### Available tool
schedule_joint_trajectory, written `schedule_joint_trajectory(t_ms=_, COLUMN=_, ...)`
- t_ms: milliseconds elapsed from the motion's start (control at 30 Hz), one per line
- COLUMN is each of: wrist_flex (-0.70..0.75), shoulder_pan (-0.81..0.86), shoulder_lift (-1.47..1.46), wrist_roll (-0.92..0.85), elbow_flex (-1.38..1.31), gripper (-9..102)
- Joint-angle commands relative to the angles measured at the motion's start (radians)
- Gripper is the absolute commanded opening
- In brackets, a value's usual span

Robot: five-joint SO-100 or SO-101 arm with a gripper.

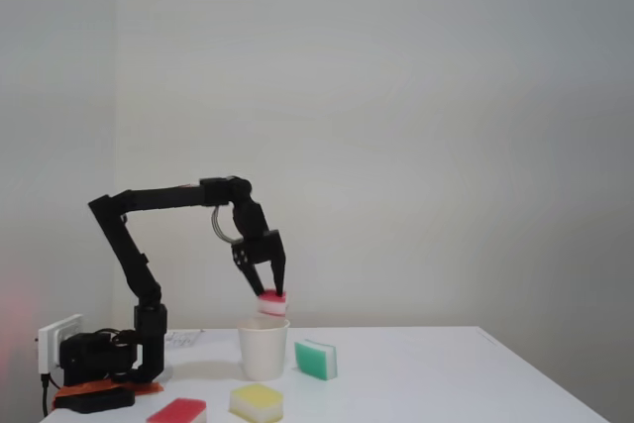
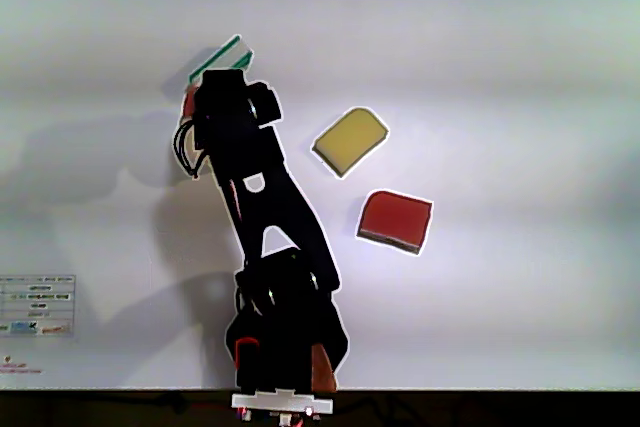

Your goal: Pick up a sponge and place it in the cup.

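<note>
In the fixed view my gripper (image 1: 269, 293) points down and is shut on the sponge (image 1: 272, 305), a small red-topped block with a white layer. It hangs just above the rolled rim of the white paper cup (image 1: 264, 350), slightly right of the cup's centre and not touching it. In the other view the black arm (image 2: 262, 197) reaches away from the base and covers the cup. A sliver of red, seemingly the sponge (image 2: 187, 103), shows at the arm's left edge.
A green sponge (image 1: 316, 359) (image 2: 222, 55) lies close beside the cup. A yellow-topped sponge (image 1: 257, 402) (image 2: 350, 141) and a flat red sponge (image 1: 177, 410) (image 2: 395, 220) lie nearer the front edge. A white power strip (image 1: 54, 340) stands by the arm's base.
</note>
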Motion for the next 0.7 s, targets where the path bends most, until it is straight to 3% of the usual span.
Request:
schedule_joint_trajectory(t_ms=0, wrist_flex=0.003, shoulder_pan=-0.002, shoulder_lift=0.023, wrist_roll=0.011, elbow_flex=0.015, gripper=6)
schedule_joint_trajectory(t_ms=533, wrist_flex=0.069, shoulder_pan=0.011, shoulder_lift=0.037, wrist_roll=0.031, elbow_flex=-0.014, gripper=36)
schedule_joint_trajectory(t_ms=667, wrist_flex=0.08, shoulder_pan=0.003, shoulder_lift=0.028, wrist_roll=0.06, elbow_flex=-0.048, gripper=38)
